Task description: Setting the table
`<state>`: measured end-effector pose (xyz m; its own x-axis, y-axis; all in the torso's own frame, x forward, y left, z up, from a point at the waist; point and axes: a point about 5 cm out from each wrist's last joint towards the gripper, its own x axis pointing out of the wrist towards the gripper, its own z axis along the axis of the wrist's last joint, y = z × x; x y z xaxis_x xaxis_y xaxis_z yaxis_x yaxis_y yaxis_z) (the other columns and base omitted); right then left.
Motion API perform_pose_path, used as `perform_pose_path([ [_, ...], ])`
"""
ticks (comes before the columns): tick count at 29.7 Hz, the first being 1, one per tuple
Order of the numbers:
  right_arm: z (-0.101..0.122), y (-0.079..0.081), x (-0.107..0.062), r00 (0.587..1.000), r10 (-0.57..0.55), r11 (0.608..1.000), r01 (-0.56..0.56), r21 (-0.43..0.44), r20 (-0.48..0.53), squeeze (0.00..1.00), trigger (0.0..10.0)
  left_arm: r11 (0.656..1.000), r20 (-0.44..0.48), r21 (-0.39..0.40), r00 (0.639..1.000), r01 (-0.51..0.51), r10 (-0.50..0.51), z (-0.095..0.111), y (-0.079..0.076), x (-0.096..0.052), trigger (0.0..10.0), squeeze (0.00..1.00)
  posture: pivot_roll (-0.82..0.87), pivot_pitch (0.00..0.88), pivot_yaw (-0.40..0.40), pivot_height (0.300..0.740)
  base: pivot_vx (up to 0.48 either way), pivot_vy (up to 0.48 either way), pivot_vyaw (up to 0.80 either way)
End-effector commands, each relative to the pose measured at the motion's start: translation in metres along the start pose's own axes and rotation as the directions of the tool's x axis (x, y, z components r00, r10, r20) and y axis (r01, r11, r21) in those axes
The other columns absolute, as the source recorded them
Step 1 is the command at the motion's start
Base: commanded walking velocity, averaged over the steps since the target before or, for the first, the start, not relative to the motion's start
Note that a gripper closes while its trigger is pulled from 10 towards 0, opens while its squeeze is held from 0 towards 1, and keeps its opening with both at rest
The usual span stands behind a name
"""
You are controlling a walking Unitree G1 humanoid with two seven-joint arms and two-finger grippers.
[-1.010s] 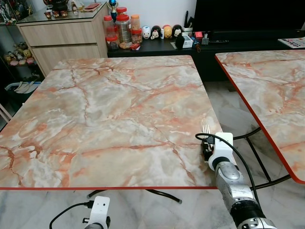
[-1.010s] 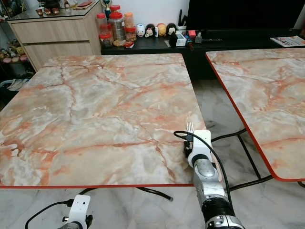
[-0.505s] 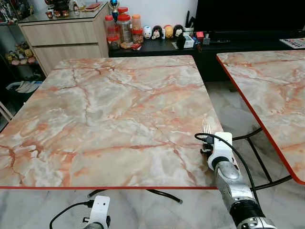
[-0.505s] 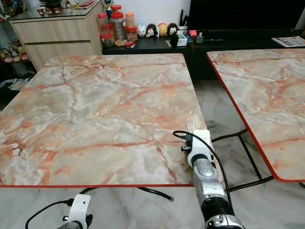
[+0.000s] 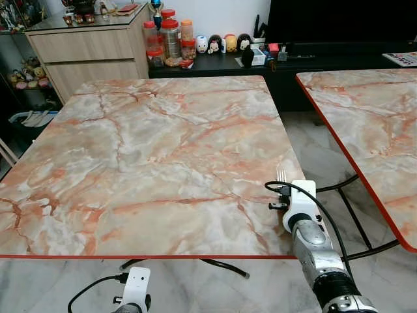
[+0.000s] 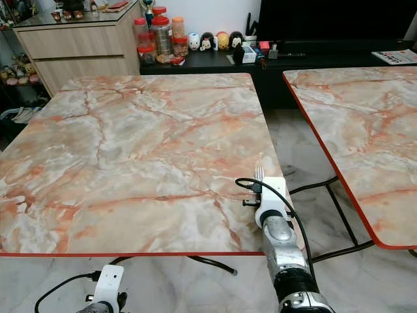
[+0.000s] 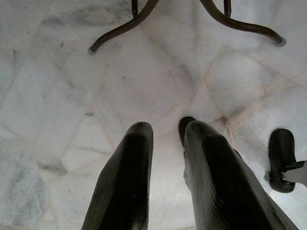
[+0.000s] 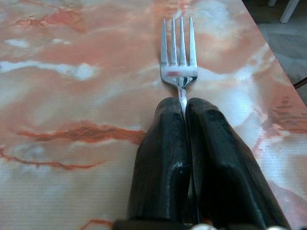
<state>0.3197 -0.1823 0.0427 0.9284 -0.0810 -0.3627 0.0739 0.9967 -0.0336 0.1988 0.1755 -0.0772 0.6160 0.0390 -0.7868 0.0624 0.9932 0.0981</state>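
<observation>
Jaws of the right gripper (image 8: 184, 108) pinch a fork (image 8: 179, 57) near the table (image 5: 143, 150) right edge

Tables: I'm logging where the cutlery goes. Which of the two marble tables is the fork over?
The left table: the right pincer holds the fork above its right edge; the right table stands apart across a gap.

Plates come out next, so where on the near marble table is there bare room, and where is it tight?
The marble table is bare from its far edge to the near red edge. Only the near right corner is taken: there the right gripper holds the fork low over the top. The left gripper hangs over the floor.
</observation>
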Motion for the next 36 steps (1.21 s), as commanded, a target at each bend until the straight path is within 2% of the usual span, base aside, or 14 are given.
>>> perform_pose_path([
  [1,-0.001,0.003,0.001,1.0,0.012,1.0,-0.012,0.006,-0.008,0.0,0.0,1.0,-0.011,-0.005,1.0,-0.008,0.008,0.0,0.004,0.0,10.0,0.0,-0.05,0.0,0.038,0.74,0.0,0.0,0.0],
  [6,0.006,0.009,0.0,0.998,0.046,0.999,-0.047,0.016,0.051,0.0,0.0,1.0,-0.008,-0.005,1.0,-0.008,0.007,0.001,0.003,0.0,10.0,0.0,-0.06,0.0,0.038,0.74,0.0,0.0,0.0],
  [9,0.02,0.012,-0.001,0.986,0.061,0.996,-0.069,0.052,0.154,0.0,0.0,1.0,-0.005,-0.004,1.0,-0.01,0.01,0.002,0.003,0.001,10.0,0.0,-0.06,0.0,0.037,0.74,0.0,0.0,0.0],
  [10,0.024,0.013,-0.002,0.981,0.068,0.995,-0.081,0.062,0.182,0.0,9.4,1.0,-0.005,-0.005,1.0,-0.011,0.011,0.002,0.003,0.001,10.0,0.0,-0.06,0.0,0.037,0.74,0.0,0.0,0.0],
  [11,0.025,0.014,-0.002,0.979,0.072,0.994,-0.085,0.063,0.191,0.0,9.4,1.0,-0.004,-0.005,1.0,-0.012,0.012,0.002,0.003,0.001,10.0,0.0,-0.06,0.0,0.037,0.74,0.0,0.0,0.0],
  [12,0.027,0.014,-0.003,0.976,0.076,0.993,-0.091,0.068,0.203,0.0,10.0,1.0,-0.004,-0.005,1.0,-0.012,0.012,0.002,0.003,0.001,10.0,0.0,-0.06,0.0,0.037,0.74,0.0,0.0,0.0],
  [17,0.031,0.017,-0.005,0.964,0.089,0.99,-0.114,0.087,0.25,0.0,10.0,1.0,-0.006,-0.004,1.0,-0.014,0.014,0.001,0.003,0.0,10.0,0.0,-0.06,0.0,0.036,0.74,0.0,0.0,0.0],
  [19,0.032,0.023,-0.008,0.953,0.123,0.986,-0.15,0.078,0.277,0.0,10.0,1.0,-0.001,-0.008,1.0,-0.02,0.02,0.001,0.003,0.0,10.0,0.0,-0.06,0.0,0.034,0.74,0.0,0.0,0.0],
  [24,0.028,0.028,-0.01,0.952,0.137,0.984,-0.162,0.073,0.274,0.0,10.0,0.999,0.005,-0.015,0.999,-0.031,0.031,0.001,0.004,0.0,10.0,0.0,-0.06,0.0,0.032,0.74,0.0,0.0,0.0],
  [36,0.027,0.034,-0.011,0.946,0.16,0.98,-0.185,0.066,0.282,0.0,10.0,0.998,0.015,0.029,0.998,-0.055,0.054,0.0,0.007,-0.001,10.0,0.0,-0.06,0.0,0.029,0.74,0.0,-0.051,0.0],
])
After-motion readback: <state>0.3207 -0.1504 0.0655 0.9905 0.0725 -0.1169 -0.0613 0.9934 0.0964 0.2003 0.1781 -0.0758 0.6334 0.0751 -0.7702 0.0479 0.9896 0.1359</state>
